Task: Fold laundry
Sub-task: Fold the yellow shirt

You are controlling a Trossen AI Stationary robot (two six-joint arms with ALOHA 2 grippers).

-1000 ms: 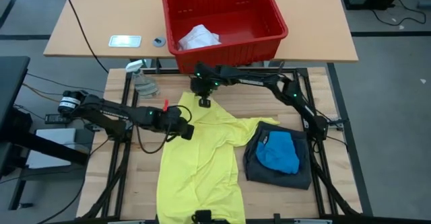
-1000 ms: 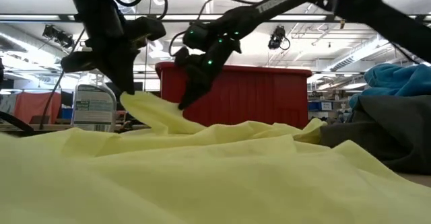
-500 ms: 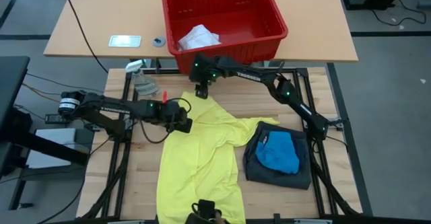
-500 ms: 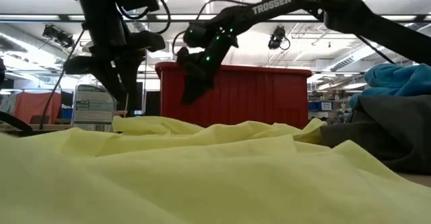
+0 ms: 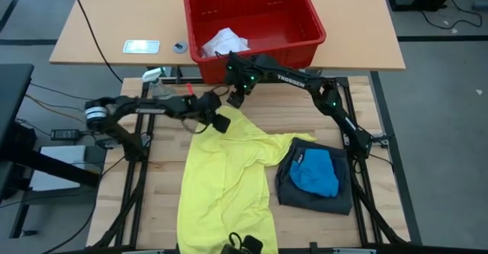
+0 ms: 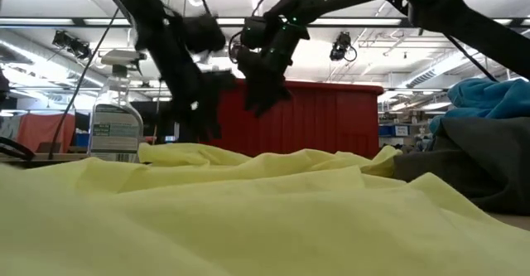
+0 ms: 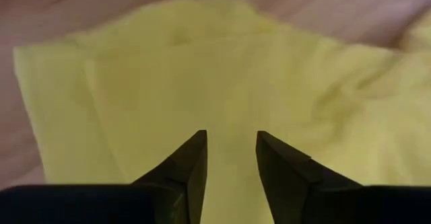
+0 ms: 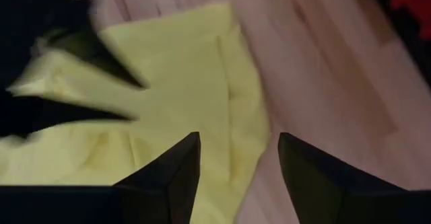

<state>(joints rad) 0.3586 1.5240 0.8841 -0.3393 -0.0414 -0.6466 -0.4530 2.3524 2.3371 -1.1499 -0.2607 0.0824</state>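
The yellow shirt (image 5: 229, 178) lies spread flat down the middle of the table, its far end (image 6: 178, 153) slightly rumpled. At the right, the dark grey shorts (image 5: 335, 193) lie in a heap with a bright blue piece (image 5: 314, 172) on top. My left gripper (image 5: 221, 123) hovers open over the shirt's far left part (image 7: 202, 83). My right gripper (image 5: 238, 98) hangs open higher up, over the shirt's far edge (image 8: 229, 69) and the bare wood in front of the basket. Neither gripper touches the cloth.
A red slotted basket (image 5: 255, 21) with a white cloth in it stands on the far table just behind my right gripper. A clear spray bottle (image 5: 156, 82) stands at the far left. Bare wood shows left of the shirt (image 5: 156, 185).
Both grippers were shut on a raised flap at the shirt's far end and have opened and let go; the flap has dropped flat onto the shirt. My left gripper has swung toward the far edge and to the right while rolling. My right gripper has risen toward the basket.
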